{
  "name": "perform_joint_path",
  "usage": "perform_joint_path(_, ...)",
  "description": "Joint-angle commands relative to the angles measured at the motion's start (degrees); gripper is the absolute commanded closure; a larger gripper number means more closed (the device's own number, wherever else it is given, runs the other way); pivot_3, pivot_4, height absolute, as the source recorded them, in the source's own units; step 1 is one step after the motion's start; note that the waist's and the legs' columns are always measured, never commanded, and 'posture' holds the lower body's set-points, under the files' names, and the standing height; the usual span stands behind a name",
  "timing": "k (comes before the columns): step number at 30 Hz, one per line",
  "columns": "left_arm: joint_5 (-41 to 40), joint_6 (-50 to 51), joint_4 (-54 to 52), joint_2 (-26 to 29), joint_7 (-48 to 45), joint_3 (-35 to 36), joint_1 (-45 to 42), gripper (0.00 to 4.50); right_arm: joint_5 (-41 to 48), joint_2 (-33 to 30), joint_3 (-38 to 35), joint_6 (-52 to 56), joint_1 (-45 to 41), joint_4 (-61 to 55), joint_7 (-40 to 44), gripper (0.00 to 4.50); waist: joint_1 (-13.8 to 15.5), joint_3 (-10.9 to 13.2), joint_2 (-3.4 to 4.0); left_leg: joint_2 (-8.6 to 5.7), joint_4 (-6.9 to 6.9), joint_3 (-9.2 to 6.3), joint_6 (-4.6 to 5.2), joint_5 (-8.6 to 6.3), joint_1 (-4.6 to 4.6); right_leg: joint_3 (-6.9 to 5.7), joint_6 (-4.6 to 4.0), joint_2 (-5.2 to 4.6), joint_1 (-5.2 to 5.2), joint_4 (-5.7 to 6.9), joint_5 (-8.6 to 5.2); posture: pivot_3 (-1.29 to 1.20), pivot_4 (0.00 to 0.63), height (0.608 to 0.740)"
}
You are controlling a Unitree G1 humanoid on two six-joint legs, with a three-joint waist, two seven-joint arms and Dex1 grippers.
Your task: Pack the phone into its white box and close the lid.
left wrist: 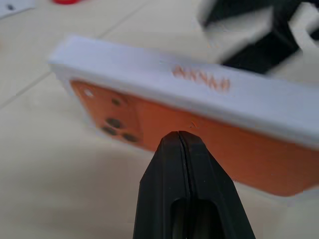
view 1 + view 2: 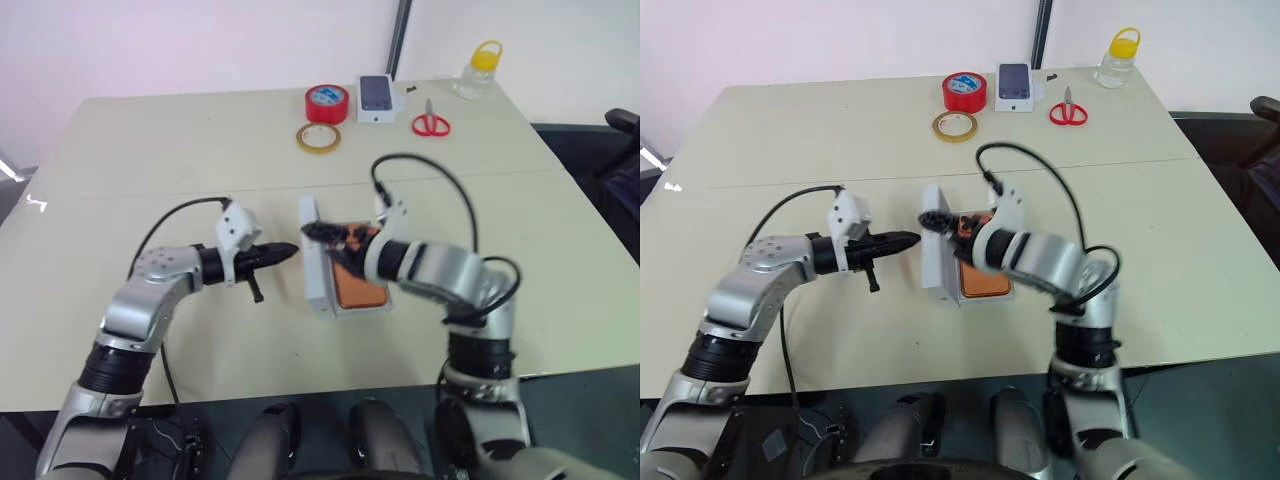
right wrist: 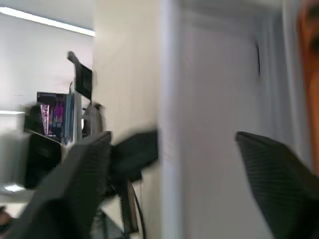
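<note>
Lying face-down in the white box (image 2: 350, 311), the phone (image 2: 360, 287) is showing its copper-orange back with the base's white rim around it, so the packing half of the job is looking done. The box is sitting near the middle of the worktop (image 2: 150, 150).

The lid (image 2: 314, 262) is not on yet. It is standing on one long edge just beside the box's left side. Its printed orange face is pointing away from the phone and its pale hollow is facing it.

The left pincer (image 2: 288, 252) is pinched fully closed, gripping nothing. It is pointing at the lid's printed face from close by, though I cannot tell whether it is touching. The right pincer (image 2: 318, 232) is hovering over the middle part of the lid's upper edge with its fingers spread wide, one on each side of the lid's wall, clamping nothing.

By my reading, what is remaining is the closing. The lid is needing to be tipped over the phone, lined up with the base and pressed down level. As it is standing unsupported on edge, it may well topple the wrong way.
</note>
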Motion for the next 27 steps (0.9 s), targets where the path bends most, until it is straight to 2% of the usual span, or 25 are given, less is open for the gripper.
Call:
perform_joint_path(1,1.7,-0.82,-0.25,-2.06,0.68,-2.44,-2.78,4.5,-1.68,-10.18,2.22,4.19,-3.96,1.68,9.3,0.46,0.3,0.0,0.0,0.02,0.01,0.01,0.01,0.0,-0.01,-0.01,0.0,0.01,0.0,-0.01,0.0,0.0,0.15,0.74)
perform_joint_path(7,3.75,-0.74,2.0,-5.8,1.45,-5.57,-5.05,4.5,-20.46,-23.46,4.81,6.64,-8.06,4.7,28.36,0.46,0.4,0.0,-0.02,0.08,0.02,0.12,0.07,-0.04,-0.02,0.01,0.0,0.02,0.04,-0.07,0.0,0.0,0.15,0.74)
perform_joint_path(8,3.91,-0.85,2.13,-6.06,1.37,-5.73,-5.03,4.5,-24.51,-25.08,6.0,6.64,-8.24,4.4,31.66,0.69,0.41,0.0,-0.03,0.08,0.04,0.13,0.08,-0.05,-0.03,0.01,0.0,0.02,0.03,-0.07,0.0,0.0,0.15,0.74)
perform_joint_path(10,4.26,-1.23,2.38,-6.37,1.21,-5.76,-4.87,4.5,-32.68,-28.2,9.21,6.36,-8.24,2.81,38.58,1.31,0.47,0.0,-0.03,0.08,0.05,0.13,0.09,-0.05,-0.04,0.0,0.0,0.02,0.03,-0.07,0.0,0.0,0.15,0.74)
perform_joint_path(16,3.89,-0.81,2.17,-6.66,2.62,-3.47,-4.64,4.5,-53.75,-34.9,19.37,1.08,-7.39,-4.27,56.82,4.46,0.55,0.02,-0.05,0.08,0.09,0.12,0.11,-0.06,-0.08,-0.01,0.01,0.02,0.01,-0.08,0.0,0.0,0.15,0.74)
perform_joint_path(21,2.47,2.0,1.68,-4.73,5.22,1.5,-4.91,4.5,-73.06,-40.06,29.11,-8.89,-5.67,-9.82,68.57,4.46,0.56,0.03,-0.08,0.08,0.11,0.1,0.09,-0.06,-0.09,-0.02,0.01,0.02,0.0,-0.09,0.0,0.0,0.15,0.74)
perform_joint_path(27,5.69,3.27,3.31,1.26,3.58,-0.13,-4.68,4.5,-82.65,-39.34,31.48,-11.18,-3.11,-10.23,76.36,4.46,0.75,0.04,-0.1,0.08,0.11,0.09,-0.09,0.04,-0.08,-0.03,0.01,0.01,0.0,-0.1,0.0,0.0,0.15,0.74)
